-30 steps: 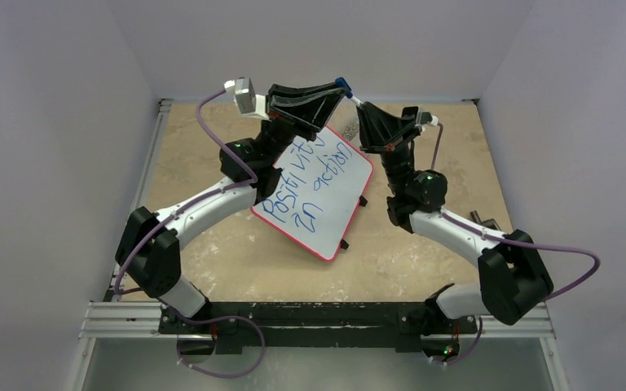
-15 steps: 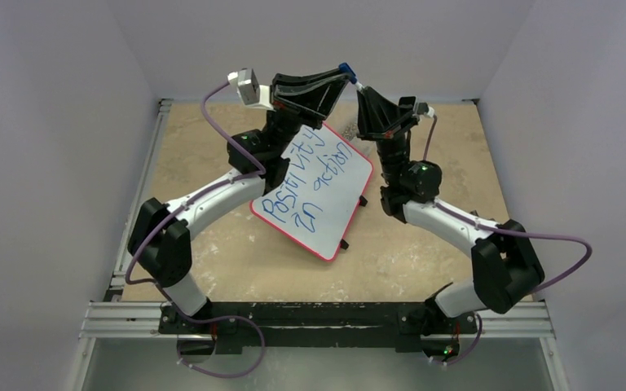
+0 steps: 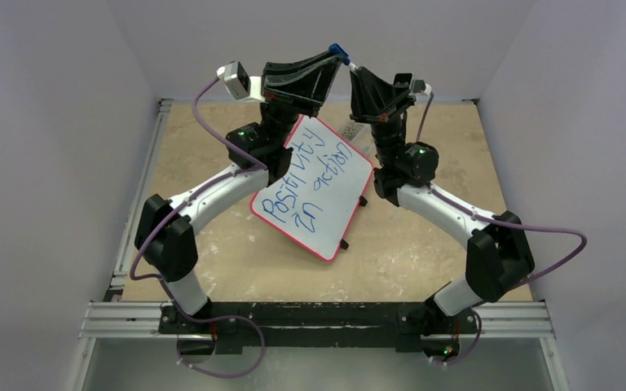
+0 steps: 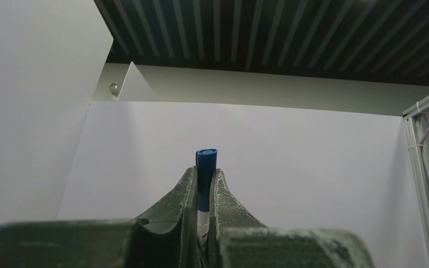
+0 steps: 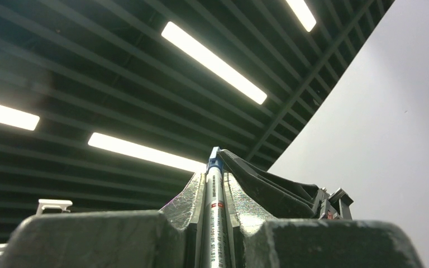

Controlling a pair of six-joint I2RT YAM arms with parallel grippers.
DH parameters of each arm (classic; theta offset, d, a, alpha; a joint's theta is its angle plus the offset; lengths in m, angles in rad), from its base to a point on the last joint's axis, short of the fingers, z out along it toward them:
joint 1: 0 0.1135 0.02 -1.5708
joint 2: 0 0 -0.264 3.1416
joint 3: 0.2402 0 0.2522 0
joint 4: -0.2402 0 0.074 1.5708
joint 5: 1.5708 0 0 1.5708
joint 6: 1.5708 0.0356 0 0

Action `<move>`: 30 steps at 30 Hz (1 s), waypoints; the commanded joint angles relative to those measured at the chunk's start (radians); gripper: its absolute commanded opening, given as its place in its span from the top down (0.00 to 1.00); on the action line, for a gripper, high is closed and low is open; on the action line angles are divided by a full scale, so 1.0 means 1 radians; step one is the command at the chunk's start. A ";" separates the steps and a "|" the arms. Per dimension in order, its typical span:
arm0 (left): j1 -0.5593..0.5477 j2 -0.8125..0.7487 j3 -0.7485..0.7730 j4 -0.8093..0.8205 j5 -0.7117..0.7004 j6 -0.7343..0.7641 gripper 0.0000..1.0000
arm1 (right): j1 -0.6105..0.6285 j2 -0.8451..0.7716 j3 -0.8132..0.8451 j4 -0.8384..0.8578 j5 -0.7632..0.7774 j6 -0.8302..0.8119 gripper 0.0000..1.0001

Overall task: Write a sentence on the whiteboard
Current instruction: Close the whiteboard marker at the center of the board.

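The whiteboard (image 3: 314,191), red-framed with blue handwriting on it, lies tilted on the tan table between the two arms. Both arms are raised high above its far end, tips meeting. My left gripper (image 3: 334,59) is shut on the blue cap (image 4: 205,159) of a marker, and a bit of white barrel shows below the cap between the fingers. My right gripper (image 3: 356,73) is shut on the marker's white barrel (image 5: 214,212), with the blue cap end (image 5: 214,163) poking past its fingertips. The left gripper's black body (image 5: 290,192) shows just beyond.
White enclosure walls (image 3: 65,122) stand on the left, right and back. An aluminium rail (image 3: 318,319) carrying the arm bases runs along the near edge. Two black clip feet (image 3: 345,244) stick out from the board's right edge.
Both grippers, joined at the marker, have risen over the board's far end. The whiteboard has not moved.
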 commanded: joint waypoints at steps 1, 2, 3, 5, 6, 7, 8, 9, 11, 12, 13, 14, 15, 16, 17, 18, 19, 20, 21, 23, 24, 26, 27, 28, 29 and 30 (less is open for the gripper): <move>-0.017 0.038 -0.041 -0.019 0.068 0.005 1.00 | 0.026 -0.049 0.097 -0.038 -0.116 -0.062 1.00; -0.016 0.033 -0.055 -0.020 0.069 0.021 1.00 | 0.026 -0.061 0.106 -0.090 -0.140 -0.104 1.00; -0.015 0.029 -0.068 -0.020 0.071 0.037 1.00 | 0.030 -0.074 0.116 -0.146 -0.159 -0.132 1.00; -0.013 0.020 -0.091 -0.020 0.080 0.073 1.00 | 0.037 -0.103 0.130 -0.258 -0.191 -0.205 1.00; -0.012 0.014 -0.101 -0.020 0.081 0.082 1.00 | 0.041 -0.121 0.134 -0.308 -0.196 -0.242 1.00; -0.012 0.011 -0.108 -0.020 0.089 0.096 1.00 | 0.044 -0.137 0.138 -0.357 -0.202 -0.277 1.00; -0.012 0.010 -0.114 -0.021 0.094 0.105 1.00 | 0.045 -0.151 0.146 -0.413 -0.209 -0.311 1.00; -0.012 0.010 -0.118 -0.021 0.095 0.106 1.00 | 0.049 -0.161 0.149 -0.449 -0.214 -0.332 1.00; -0.012 0.017 -0.117 -0.021 0.102 0.099 1.00 | 0.054 -0.163 0.161 -0.474 -0.234 -0.352 1.00; -0.012 0.023 -0.114 -0.021 0.109 0.088 1.00 | 0.057 -0.155 0.170 -0.468 -0.249 -0.350 1.00; -0.012 0.027 -0.109 -0.021 0.119 0.079 1.00 | 0.061 -0.143 0.179 -0.453 -0.267 -0.343 1.00; -0.012 0.031 -0.103 -0.021 0.131 0.071 1.00 | 0.065 -0.128 0.186 -0.440 -0.282 -0.332 1.00; -0.012 0.032 -0.103 -0.021 0.139 0.066 1.00 | 0.070 -0.121 0.187 -0.427 -0.290 -0.321 1.00; -0.012 0.031 -0.106 -0.021 0.142 0.064 1.00 | 0.072 -0.120 0.181 -0.417 -0.289 -0.316 1.00; -0.012 0.025 -0.113 -0.019 0.141 0.065 1.00 | 0.073 -0.122 0.175 -0.414 -0.287 -0.315 1.00; -0.012 0.018 -0.124 -0.020 0.140 0.068 1.00 | 0.073 -0.129 0.166 -0.415 -0.280 -0.318 1.00; -0.012 0.008 -0.137 -0.021 0.140 0.072 1.00 | 0.074 -0.137 0.159 -0.418 -0.275 -0.327 1.00; -0.010 -0.001 -0.149 -0.020 0.136 0.075 1.00 | 0.074 -0.146 0.152 -0.425 -0.271 -0.339 1.00; -0.008 -0.009 -0.162 -0.020 0.135 0.071 0.97 | 0.074 -0.154 0.147 -0.437 -0.266 -0.351 1.00; -0.002 -0.021 -0.182 -0.021 0.135 0.055 0.89 | 0.074 -0.168 0.138 -0.450 -0.255 -0.372 1.00; 0.000 -0.026 -0.194 -0.020 0.133 0.051 0.86 | 0.074 -0.172 0.131 -0.448 -0.250 -0.376 1.00; 0.001 -0.037 -0.214 -0.020 0.127 0.043 0.82 | 0.073 -0.179 0.112 -0.427 -0.234 -0.374 1.00; 0.002 -0.042 -0.222 -0.020 0.126 0.038 0.79 | 0.074 -0.182 0.104 -0.420 -0.226 -0.372 1.00; 0.002 -0.046 -0.229 -0.020 0.127 0.034 0.77 | 0.074 -0.185 0.099 -0.416 -0.220 -0.370 1.00; 0.002 -0.051 -0.235 -0.020 0.127 0.031 0.75 | 0.073 -0.188 0.093 -0.410 -0.211 -0.372 1.00; 0.002 -0.054 -0.240 -0.020 0.127 0.030 0.72 | 0.073 -0.193 0.089 -0.409 -0.207 -0.373 1.00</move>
